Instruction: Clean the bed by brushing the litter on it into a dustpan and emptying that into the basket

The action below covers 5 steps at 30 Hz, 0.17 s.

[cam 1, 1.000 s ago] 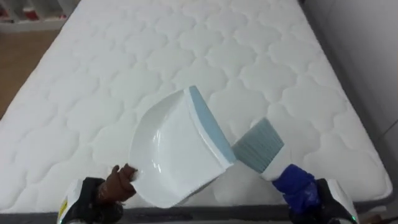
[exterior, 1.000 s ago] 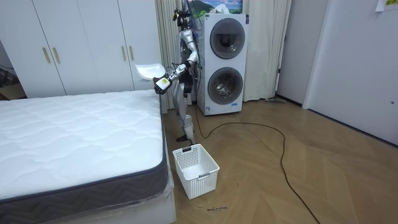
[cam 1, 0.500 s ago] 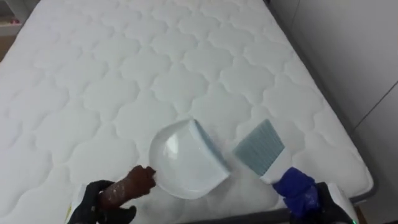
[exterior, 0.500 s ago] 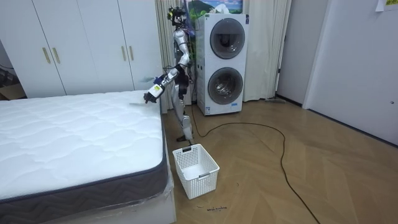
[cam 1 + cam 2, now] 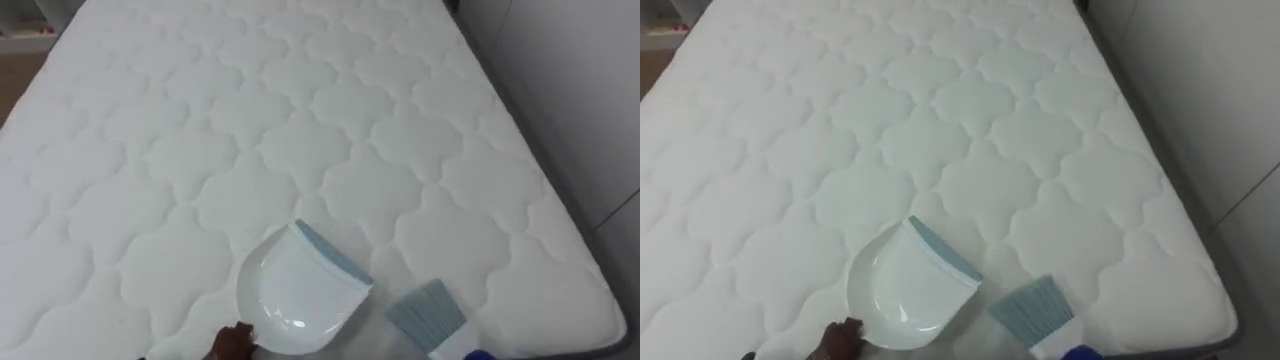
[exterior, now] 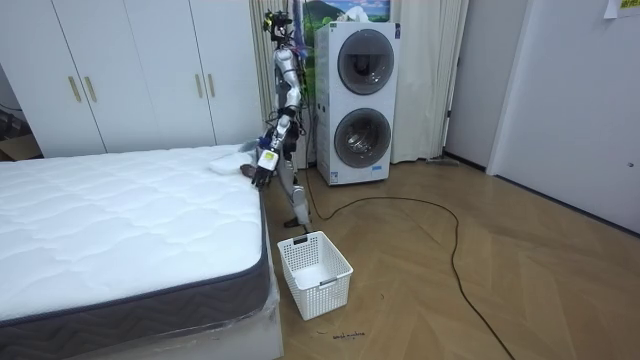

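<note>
Currently the robot is standing upright at the side of the bed (image 6: 120, 230), near the corner closest to the wardrobe doors (image 6: 130, 70). A stacked washer and dryer (image 6: 360, 100) is standing behind it, and a white basket (image 6: 314, 272) is sitting on the wood floor (image 6: 480, 260) beside the bed. In the room view one arm is reaching down to the mattress edge.

Eye views: the white quilted mattress (image 5: 250, 120) is spreading away from the robot, with its right edge close by.

The dustpan (image 5: 300, 295), white with a pale blue lip, is lying low at the near edge of the mattress. Its lip is pointing away from the robot and to the right. Whether it is actually resting on the quilting cannot be told.

The dustpan's brown handle is showing as a dark tip at the bottom edge, at the rear of the dustpan. Whether the left hand is gripping it cannot be told.

The brush (image 5: 425, 315), with blue-grey bristles on a white body, is sitting just to the right of the dustpan, near it but apart. Its bristles are fanning away from the robot over the mattress.

The brush's handle (image 5: 478, 355) is showing as a blue sliver at the brush's lower end. The right hand is closed on it.
</note>
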Available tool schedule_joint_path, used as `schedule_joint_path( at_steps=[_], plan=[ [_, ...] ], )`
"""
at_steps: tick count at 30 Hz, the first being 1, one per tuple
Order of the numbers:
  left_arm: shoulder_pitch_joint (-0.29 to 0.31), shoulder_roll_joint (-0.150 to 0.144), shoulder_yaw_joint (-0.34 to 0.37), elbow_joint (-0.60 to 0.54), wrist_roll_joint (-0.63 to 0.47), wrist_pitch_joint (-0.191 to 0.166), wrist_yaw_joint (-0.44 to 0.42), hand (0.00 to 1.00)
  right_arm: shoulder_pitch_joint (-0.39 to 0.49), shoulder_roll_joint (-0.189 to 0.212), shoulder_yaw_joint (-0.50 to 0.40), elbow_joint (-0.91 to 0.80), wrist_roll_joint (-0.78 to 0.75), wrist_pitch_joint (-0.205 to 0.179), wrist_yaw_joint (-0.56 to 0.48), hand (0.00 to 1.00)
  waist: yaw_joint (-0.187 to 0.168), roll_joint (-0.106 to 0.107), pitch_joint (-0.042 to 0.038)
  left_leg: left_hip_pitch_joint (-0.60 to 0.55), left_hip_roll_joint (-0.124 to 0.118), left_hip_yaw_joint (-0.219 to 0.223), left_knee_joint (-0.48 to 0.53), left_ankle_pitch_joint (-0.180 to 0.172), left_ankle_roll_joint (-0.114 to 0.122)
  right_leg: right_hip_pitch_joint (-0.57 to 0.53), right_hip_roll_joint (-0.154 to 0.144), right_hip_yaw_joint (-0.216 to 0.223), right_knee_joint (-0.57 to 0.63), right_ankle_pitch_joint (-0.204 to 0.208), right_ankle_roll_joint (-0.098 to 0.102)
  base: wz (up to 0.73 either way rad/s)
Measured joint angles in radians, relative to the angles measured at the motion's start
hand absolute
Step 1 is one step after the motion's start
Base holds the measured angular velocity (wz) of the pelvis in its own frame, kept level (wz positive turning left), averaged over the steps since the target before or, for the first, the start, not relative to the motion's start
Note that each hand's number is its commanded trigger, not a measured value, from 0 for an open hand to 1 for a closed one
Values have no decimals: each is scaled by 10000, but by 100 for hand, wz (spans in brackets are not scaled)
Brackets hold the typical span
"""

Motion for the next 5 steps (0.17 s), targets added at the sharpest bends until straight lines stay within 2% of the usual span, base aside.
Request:
schedule_joint_path(
  at_steps=[2,5],
  plan=[
    [78,-9,196,1054,26,183,-88,0,9,58,-1,496,-73,220,367,0,-1,-128,27,199,1,9,-1,-2,-1,278,-5,-1,-157,-1,-2,0],
    [249,-78,367,1464,264,721,-374,0,53,120,-20,629,-74,618,909,0,-10,-190,1,304,2,7,5,-4,-3,387,-15,-5,-177,-2,-3,-2]
  ],
)
